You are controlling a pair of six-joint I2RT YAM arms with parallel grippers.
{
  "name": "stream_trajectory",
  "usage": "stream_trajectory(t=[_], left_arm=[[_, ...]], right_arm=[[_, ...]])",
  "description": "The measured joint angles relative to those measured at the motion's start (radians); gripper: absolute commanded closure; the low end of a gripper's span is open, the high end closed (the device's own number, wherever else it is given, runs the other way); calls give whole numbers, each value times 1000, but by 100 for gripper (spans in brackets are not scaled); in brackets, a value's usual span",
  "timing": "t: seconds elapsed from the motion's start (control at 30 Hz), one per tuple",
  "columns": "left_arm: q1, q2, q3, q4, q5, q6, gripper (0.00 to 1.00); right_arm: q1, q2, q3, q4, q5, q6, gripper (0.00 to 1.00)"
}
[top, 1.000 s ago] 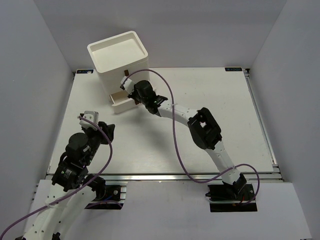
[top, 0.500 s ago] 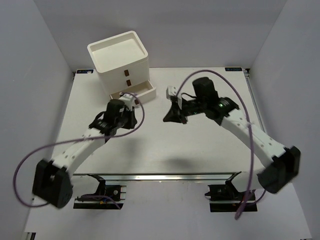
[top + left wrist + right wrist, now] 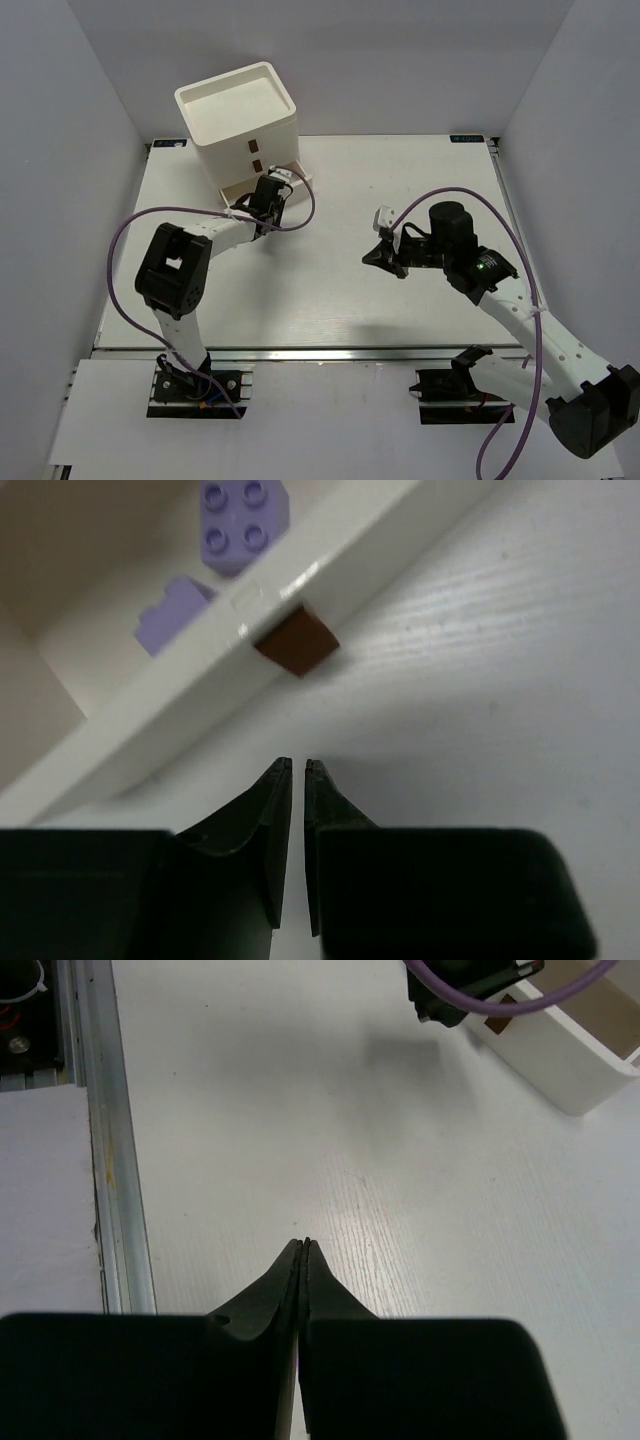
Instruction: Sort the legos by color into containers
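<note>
We find the left gripper low in the left wrist view. Its fingers are drawn almost together, with only a thin slit between them and nothing held. Just above the tips sits the brown handle on the front wall of the open drawer. Two light purple legos lie inside it at the upper left of the frame, one with its studs up and the other partly hidden by the wall. In the top view this drawer juts from the foot of the white unit at the upper left.

The right gripper is pressed shut on nothing, over bare table right of centre and well apart from the drawer.

We make out no loose bricks on the table, so we judge the step in hand is sliding this drawer home. To do it well, we would keep the fingers together as one blunt pusher. We would meet the front wall at or just beside the handle and drive straight along the drawer's own line. An off-centre or angled push could skew the drawer or shove the whole unit back. A slow push should keep the bricks from hopping out.
</note>
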Motion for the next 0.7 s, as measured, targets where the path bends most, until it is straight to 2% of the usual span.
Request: stream_trajectory(t=[0.3,0.43,0.7], left_arm=[[0,187,180,60,-127,143,78],[-1,236,204,69,-194,182,68],[18,292,236,86,-288,222,59]], right_arm=[[-2,6,0,10,8,-6,100],[-2,6,0,9,24,-14,100],[-2,32,0,6,29,-29,100]])
